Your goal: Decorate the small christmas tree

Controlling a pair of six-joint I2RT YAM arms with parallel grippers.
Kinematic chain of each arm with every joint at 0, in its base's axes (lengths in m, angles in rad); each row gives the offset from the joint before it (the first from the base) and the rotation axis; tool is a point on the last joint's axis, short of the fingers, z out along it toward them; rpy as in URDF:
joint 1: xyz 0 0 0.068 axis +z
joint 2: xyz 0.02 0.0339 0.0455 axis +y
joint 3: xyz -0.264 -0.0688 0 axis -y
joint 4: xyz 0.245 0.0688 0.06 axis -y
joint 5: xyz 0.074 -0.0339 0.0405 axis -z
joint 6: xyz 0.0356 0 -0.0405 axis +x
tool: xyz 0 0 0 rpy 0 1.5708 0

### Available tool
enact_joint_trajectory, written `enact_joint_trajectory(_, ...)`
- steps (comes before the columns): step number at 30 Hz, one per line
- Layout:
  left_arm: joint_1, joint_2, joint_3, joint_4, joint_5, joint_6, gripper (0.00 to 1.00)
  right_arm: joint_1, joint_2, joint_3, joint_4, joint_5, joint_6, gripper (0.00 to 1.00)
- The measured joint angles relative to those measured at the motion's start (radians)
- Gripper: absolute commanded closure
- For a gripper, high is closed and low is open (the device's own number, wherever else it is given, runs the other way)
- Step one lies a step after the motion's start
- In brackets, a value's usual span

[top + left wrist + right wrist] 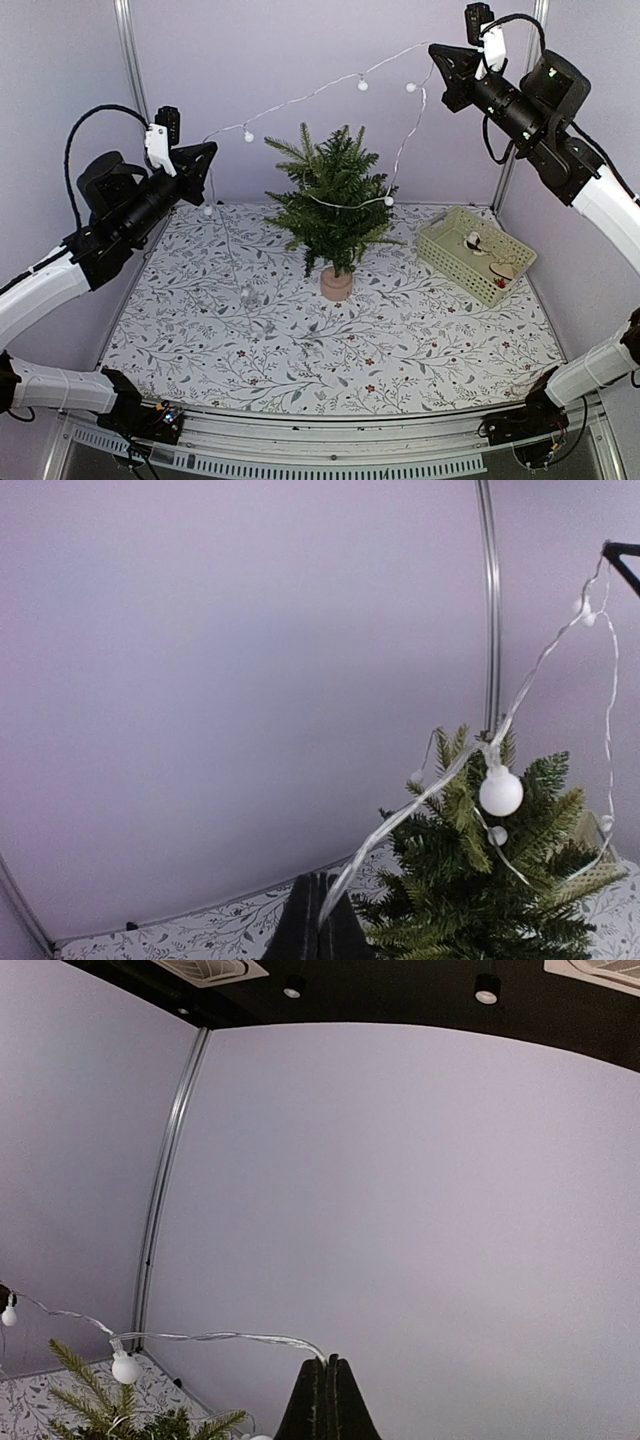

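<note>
both arms raised high; left tool (210, 150), right tool (434, 52) pinched closed

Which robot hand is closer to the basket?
Right. The right gripper, pinching the light string, hangs high on the same side as the basket; the left gripper, pinching it, is beyond the tree.

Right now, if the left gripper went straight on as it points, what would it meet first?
Probably the back wall: the left gripper, shut on the light string, aims just past the small christmas tree, though depth is unclear.
</note>
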Motion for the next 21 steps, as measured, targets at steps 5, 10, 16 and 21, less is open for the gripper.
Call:
enact_joint_trajectory(5,0.053,0.063,0.056,-0.021,0.038,-0.008,1.0,-0.098,0.098,0.037,0.007,-0.044,0.045,1.0)
enact_joint_trajectory(10,0.108,0.131,0.112,-0.034,0.069,-0.035,1.0,-0.17,0.196,0.099,0.012,-0.12,0.094,1.0)
enact_joint_trajectory(16,0.202,0.225,0.201,-0.076,0.074,-0.105,1.0,-0.192,0.37,0.25,0.04,-0.206,0.122,1.0)
enact_joint_trajectory(21,0.279,0.282,0.253,-0.134,0.067,-0.173,1.0,-0.193,0.51,0.333,0.055,-0.261,0.135,1.0)
